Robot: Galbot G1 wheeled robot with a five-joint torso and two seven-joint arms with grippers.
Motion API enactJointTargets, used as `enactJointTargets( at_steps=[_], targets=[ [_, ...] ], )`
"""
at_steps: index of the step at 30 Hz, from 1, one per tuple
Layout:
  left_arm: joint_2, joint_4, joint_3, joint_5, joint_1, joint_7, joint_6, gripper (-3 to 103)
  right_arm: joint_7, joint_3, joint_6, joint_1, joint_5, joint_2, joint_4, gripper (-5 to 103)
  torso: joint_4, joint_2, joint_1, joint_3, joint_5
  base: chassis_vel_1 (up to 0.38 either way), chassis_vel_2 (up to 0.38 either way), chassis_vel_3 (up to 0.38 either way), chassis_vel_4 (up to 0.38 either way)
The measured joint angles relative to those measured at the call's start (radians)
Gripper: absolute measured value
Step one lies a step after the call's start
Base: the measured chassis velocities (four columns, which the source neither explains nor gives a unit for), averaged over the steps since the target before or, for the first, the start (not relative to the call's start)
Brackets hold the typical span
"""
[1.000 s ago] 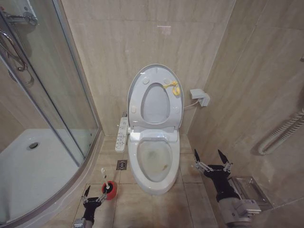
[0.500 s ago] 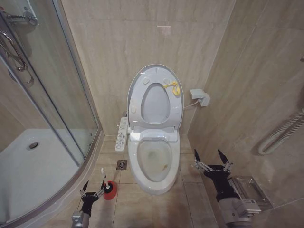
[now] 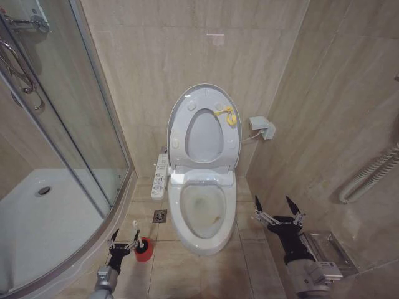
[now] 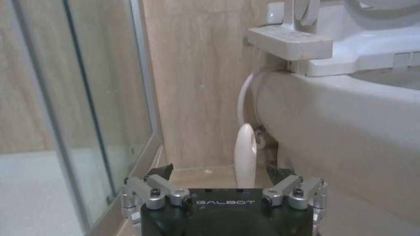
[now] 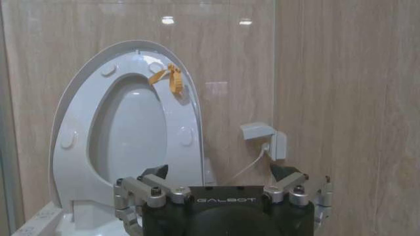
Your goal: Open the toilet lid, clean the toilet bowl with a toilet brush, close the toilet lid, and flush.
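Your left gripper point(image 3: 123, 240) sits low at the bottom left of the head view, fingers spread, with the toilet brush point(image 3: 135, 230) standing just ahead of them in its red cup holder point(image 3: 143, 249) on the tiled floor. The left wrist view confirms it: the white handle point(image 4: 245, 155) rises ahead of the gap between the two open fingers, touching neither as far as you can see. The room here is tight, with the curved glass shower door point(image 3: 68, 124) and its sill on the frame's left and the outer wall of the toilet bowl point(image 3: 202, 215) on the right. A small square floor drain point(image 3: 160, 216) lies just above the cup.

The toilet lid point(image 3: 203, 128) stands fully up against the back wall with the ring seat raised against it, a yellow tag point(image 3: 227, 114) near the top right of the seat. The bowl's basin shows brownish stains. A white side control panel point(image 3: 160, 176) juts from the toilet's left edge; its markings are too small to read.

Your right gripper point(image 3: 278, 210) waits at the lower right, fingers spread and empty, beside the right-hand wall, apart from the bowl. Its wrist camera looks at the raised lid and a white wall outlet box point(image 5: 264, 138) with a cable. "GALBOT" is printed on both gripper bodies in the wrist views.
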Motion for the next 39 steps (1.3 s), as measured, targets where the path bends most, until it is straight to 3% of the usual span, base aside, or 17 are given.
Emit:
enactJointTargets(
  at_steps=[17,18,24,25,32,33,39],
  targets=[
    [-0.015,0.069,0.028,0.014,-0.064,0.031,-0.014,93,0.0,0.0,0.0,0.0,0.0,0.0,0.0,100,0.0001,0.0,0.0,0.0,0.0,0.0,0.0,0.0,0.0],
    [-0.015,0.069,0.027,0.014,-0.064,0.03,-0.016,85,0.0,0.0,0.0,0.0,0.0,0.0,0.0,100,0.0,0.0,0.0,0.0,0.0,0.0,0.0,0.0,0.0],
    [-0.011,0.072,0.026,0.014,-0.068,0.034,-0.019,85,0.0,0.0,0.0,0.0,0.0,0.0,0.0,100,0.0001,0.0,0.0,0.0,0.0001,0.0,0.0,0.0,0.0],
    [-0.011,0.073,0.026,0.014,-0.069,0.036,-0.02,58,0.0,0.0,0.0,0.0,0.0,0.0,0.0,100,0.0,0.0,0.0,0.0,0.0,0.0,0.0,0.0,0.0],
    [-0.015,0.074,0.02,0.013,-0.061,0.064,-0.033,58,0.0,0.0,0.0,0.0,0.0,0.0,0.0,100,0.0,0.0,0.0,0.0,0.0,0.0,0.0,0.0,0.0],
    [-0.016,0.073,0.019,0.013,-0.057,0.067,-0.034,31,0.0,0.0,0.0,0.0,0.0,0.0,0.0,100,0.0,0.0,0.0,0.0,0.0,0.0,0.0,0.0,0.0],
    [-0.018,0.068,0.012,0.012,-0.043,0.069,-0.038,31,0.0,0.0,0.0,0.0,0.0,0.0,0.0,100,0.0,0.0,0.0,0.0,0.0001,0.0,0.0,0.0,0.0]
  ],
)
